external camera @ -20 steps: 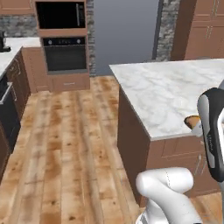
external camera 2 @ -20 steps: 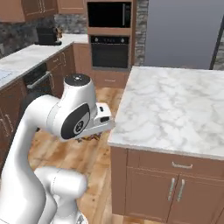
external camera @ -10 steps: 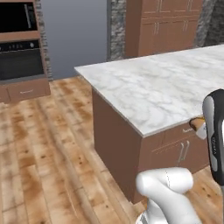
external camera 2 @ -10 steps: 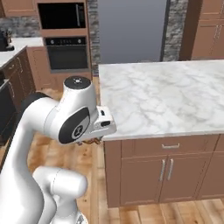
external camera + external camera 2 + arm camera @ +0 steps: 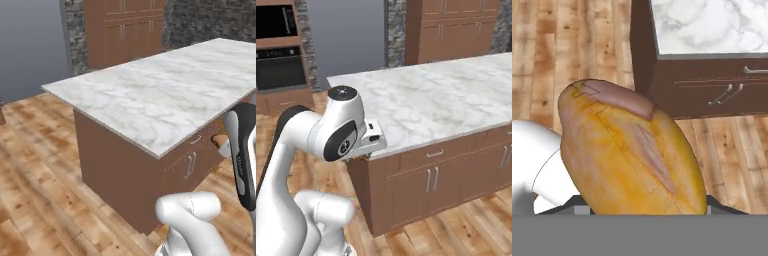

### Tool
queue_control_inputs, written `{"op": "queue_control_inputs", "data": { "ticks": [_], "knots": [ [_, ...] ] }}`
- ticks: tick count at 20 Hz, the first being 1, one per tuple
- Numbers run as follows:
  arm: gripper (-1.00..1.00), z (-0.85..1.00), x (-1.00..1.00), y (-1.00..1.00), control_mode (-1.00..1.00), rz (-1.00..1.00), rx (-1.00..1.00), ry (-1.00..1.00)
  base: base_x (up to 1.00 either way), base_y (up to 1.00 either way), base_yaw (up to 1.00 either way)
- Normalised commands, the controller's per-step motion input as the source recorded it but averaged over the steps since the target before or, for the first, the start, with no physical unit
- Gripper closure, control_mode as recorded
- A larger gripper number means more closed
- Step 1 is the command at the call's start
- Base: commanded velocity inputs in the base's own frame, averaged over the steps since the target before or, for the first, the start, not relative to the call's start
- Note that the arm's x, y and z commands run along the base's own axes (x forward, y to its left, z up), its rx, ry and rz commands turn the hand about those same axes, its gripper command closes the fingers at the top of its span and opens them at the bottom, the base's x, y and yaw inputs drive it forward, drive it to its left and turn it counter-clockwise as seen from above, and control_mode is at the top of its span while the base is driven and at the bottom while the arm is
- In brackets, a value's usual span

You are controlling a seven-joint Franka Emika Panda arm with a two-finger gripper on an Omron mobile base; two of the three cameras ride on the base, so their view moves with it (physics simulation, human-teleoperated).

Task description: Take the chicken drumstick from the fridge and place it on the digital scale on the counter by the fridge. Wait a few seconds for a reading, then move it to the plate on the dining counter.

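Whole view swung along dining counter.

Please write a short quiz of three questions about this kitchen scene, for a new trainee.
1. True or false: the chicken drumstick lies on the marble counter.
2. What holds the drumstick? A) claw B) plate C) shelf
3. Fill in: the floor is made of ____ planks.

Key: 1. False; it is held in the claw, above the floor beside the counter. 2. A. 3. wooden.
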Motion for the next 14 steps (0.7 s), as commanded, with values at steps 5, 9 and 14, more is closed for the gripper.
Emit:
{"op": "queue_control_inputs", "data": {
  "ticks": [5,9,14],
  "knots": [
    [1.00,0.00,0.00,0.00,1.00,0.00,0.00,0.00,0.23,0.62,-0.75],
    [1.00,0.00,0.00,0.00,1.00,0.00,0.00,0.00,0.42,0.87,-0.63],
    [1.00,0.00,0.00,0.00,1.00,0.00,0.00,0.00,0.36,0.99,-0.57]
  ]
}}
